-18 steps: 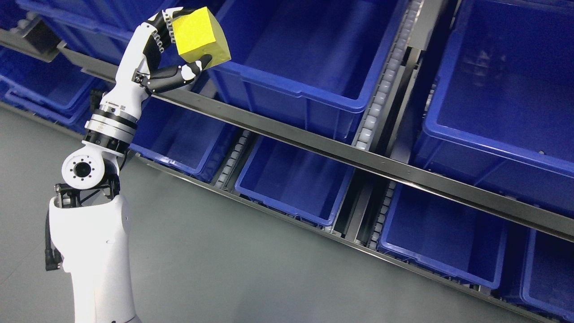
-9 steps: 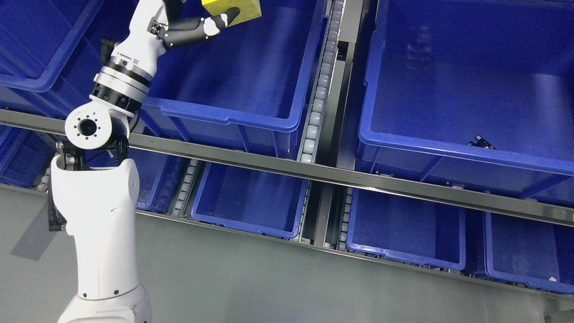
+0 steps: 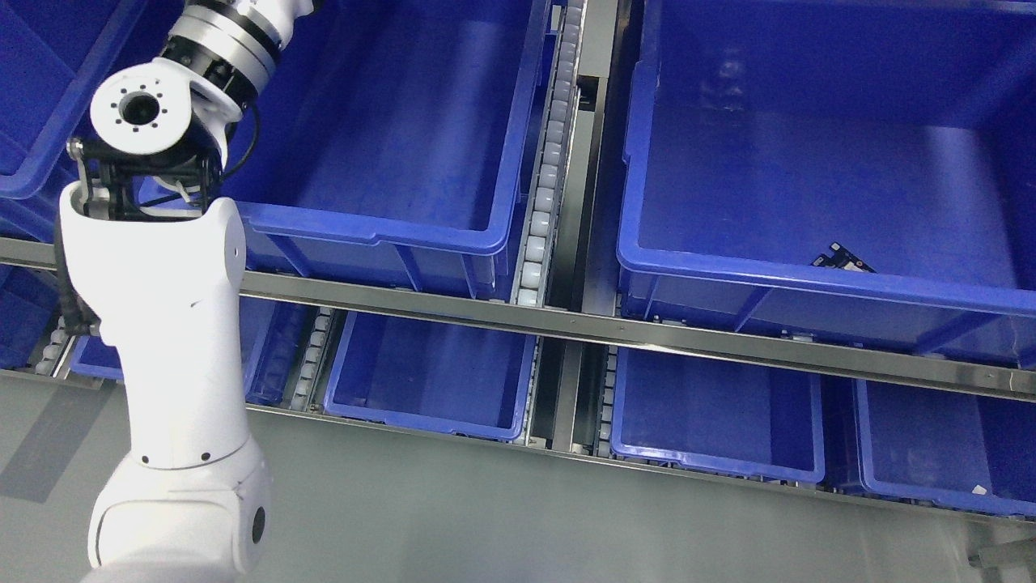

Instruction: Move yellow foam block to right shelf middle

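Left arm [image 3: 162, 324] rising from the lower left, its white shell glossy and rounded, a ringed metal wrist joint [image 3: 218, 36] at the top edge. The hand lies beyond the frame, so whether it is spread or clasped on anything cannot be told; the yellow foam block is likewise out of view (no yellow shows anywhere). The right arm does not appear.

Shelving: 3 large blue bins on the upper tier, one cut off at the left edge, then the left bin [image 3: 388, 235] and the right bin [image 3: 809, 279], smooth moulded plastic with thick rolled rims. Between the last two runs a roller track [image 3: 541, 219] of pale cylinders. A brushed steel rail [image 3: 615, 328] crosses below.

Risk, as judged: with hand and block unseen from the head, a release could be mistimed or land in the wrong bin; light foam may bounce off a hard rim.
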### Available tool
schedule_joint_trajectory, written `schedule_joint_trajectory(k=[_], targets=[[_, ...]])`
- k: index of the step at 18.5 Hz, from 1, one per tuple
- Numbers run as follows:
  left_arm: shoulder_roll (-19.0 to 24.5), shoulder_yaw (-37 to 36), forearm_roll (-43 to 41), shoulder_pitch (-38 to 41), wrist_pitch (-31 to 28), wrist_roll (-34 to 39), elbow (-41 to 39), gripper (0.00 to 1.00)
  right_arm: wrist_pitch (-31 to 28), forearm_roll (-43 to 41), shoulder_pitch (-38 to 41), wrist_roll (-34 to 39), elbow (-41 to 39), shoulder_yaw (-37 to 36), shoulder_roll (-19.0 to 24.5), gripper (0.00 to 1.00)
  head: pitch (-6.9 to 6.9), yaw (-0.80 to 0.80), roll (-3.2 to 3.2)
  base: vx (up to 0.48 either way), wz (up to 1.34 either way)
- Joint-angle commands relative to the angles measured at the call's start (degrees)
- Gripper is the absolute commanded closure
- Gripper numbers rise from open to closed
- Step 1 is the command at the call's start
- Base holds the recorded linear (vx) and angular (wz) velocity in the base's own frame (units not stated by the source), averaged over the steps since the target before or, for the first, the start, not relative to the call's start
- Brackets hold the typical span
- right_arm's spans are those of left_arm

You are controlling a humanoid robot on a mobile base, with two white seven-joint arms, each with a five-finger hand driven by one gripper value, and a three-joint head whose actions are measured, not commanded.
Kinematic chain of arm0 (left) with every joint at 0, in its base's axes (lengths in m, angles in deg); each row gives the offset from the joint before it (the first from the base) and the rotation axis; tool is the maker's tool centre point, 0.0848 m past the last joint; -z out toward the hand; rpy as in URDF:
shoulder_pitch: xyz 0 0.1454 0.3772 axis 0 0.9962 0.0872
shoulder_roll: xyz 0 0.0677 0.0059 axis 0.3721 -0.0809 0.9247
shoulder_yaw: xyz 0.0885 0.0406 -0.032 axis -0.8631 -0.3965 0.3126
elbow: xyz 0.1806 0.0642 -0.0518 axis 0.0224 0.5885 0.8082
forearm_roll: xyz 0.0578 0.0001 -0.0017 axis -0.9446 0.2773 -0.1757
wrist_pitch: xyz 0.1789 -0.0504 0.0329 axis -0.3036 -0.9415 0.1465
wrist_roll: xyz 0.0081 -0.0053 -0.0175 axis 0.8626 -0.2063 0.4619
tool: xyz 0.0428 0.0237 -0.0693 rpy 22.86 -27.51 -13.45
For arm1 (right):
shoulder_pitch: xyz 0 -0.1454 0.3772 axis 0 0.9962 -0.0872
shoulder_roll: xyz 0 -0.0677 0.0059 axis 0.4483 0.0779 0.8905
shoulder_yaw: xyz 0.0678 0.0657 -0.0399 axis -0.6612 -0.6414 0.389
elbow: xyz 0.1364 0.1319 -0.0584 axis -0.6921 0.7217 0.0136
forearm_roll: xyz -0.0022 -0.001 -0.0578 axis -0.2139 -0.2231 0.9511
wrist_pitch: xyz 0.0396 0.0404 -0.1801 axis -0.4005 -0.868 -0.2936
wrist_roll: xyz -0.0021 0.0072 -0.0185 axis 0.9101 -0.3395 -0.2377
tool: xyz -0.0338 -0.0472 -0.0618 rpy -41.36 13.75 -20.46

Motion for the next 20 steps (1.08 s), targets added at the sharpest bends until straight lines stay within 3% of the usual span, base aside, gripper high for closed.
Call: schedule_joint_trajectory(k=[1,3,5,7,11,15,17,20], targets=[[1.0,-0.9,-9.9,-0.3,-2.6,0.7,5.2,0.47,0.0,-0.1,-0.1,0.0,-1.0,0.0,-1.0,0.00,0.00,0.00,0.00,0.011,-0.02],[1.0,-1.1,-11.0,2.6,-2.7,2.0,5.2,0.36,0.0,0.0,-0.2,0.0,-1.0,0.0,-1.0,0.00,0.00,0.00,0.00,0.000,0.00],[1.0,-1.6,-13.3,4.4,-3.3,2.7,5.2,0.14,0.0,0.0,-0.2,0.0,-1.0,0.0,-1.0,0.00,0.00,0.00,0.00,0.000,0.00],[1.0,-1.7,-14.0,4.4,-3.3,2.8,5.1,0.01,0.0,0.0,-0.1,0.0,-1.0,0.0,-1.0,0.00,0.00,0.00,0.00,0.000,0.00],[1.0,-1.9,-13.9,4.4,-3.1,3.3,4.2,0.00,0.0,0.0,-0.2,0.0,-1.0,0.0,-1.0,0.00,0.00,0.00,0.00,0.000,0.00],[1.0,-1.1,-12.4,6.4,1.0,3.1,-2.5,0.00,0.0,-0.1,-0.1,0.0,-1.0,0.0,-1.0,0.00,0.00,0.00,0.00,0.000,0.00],[1.0,0.7,-8.7,10.2,8.2,3.1,-4.4,0.00,0.0,0.0,-0.1,0.0,-1.0,0.0,-1.0,0.00,0.00,0.00,0.00,0.000,0.00],[1.0,3.5,-5.0,17.3,28.1,5.2,-4.6,0.00,0.0,-0.1,-0.2,0.0,-1.0,0.0,-1.0,0.00,0.00,0.00,0.00,0.000,0.00]])
